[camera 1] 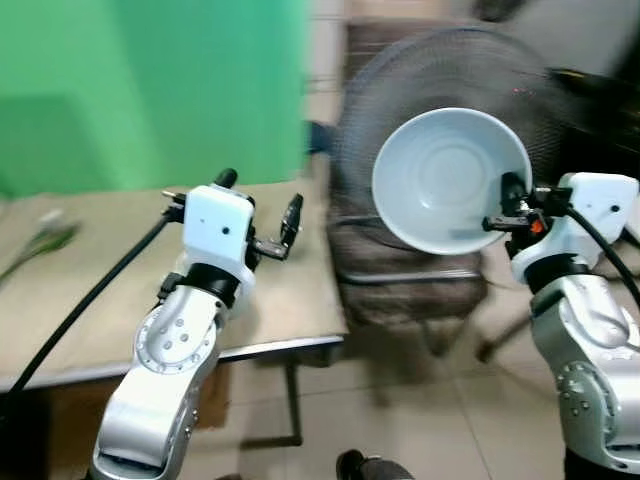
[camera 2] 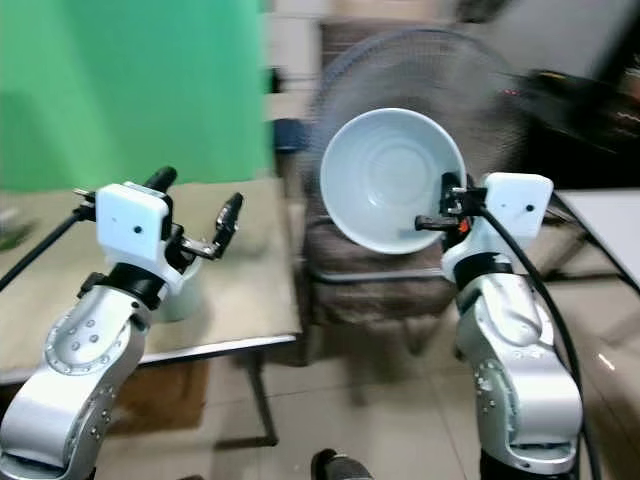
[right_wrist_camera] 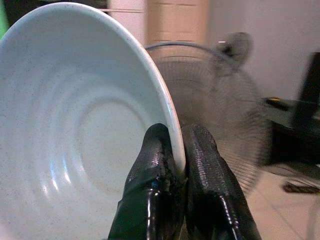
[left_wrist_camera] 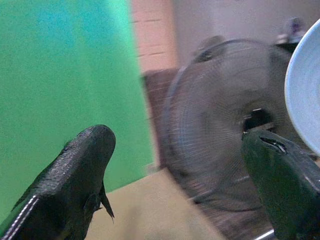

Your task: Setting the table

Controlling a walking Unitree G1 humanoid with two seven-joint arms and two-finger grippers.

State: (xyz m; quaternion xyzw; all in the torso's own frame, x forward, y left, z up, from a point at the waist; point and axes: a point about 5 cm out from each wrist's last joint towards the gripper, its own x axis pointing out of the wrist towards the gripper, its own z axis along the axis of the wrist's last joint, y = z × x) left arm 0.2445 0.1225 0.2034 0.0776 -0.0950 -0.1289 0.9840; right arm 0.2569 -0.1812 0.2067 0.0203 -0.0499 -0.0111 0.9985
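While the head views are blurred, right claw (right_wrist_camera: 172, 165) is clamped on the rim of a pale blue round ceramic bowl (camera 1: 450, 178), one finger inside, one outside. Bowl is held up in the air on its side, hollow facing the camera, right of the tan-topped table (camera 1: 120, 290), in front of a dark mesh standing fan (camera 2: 400, 70). Left claw (camera 1: 262, 212) hovers over the table's right end, fingers spread wide, holding nothing. Green wall (camera 1: 150, 90) at far left. Brown chair (camera 1: 400, 275) below the bowl.
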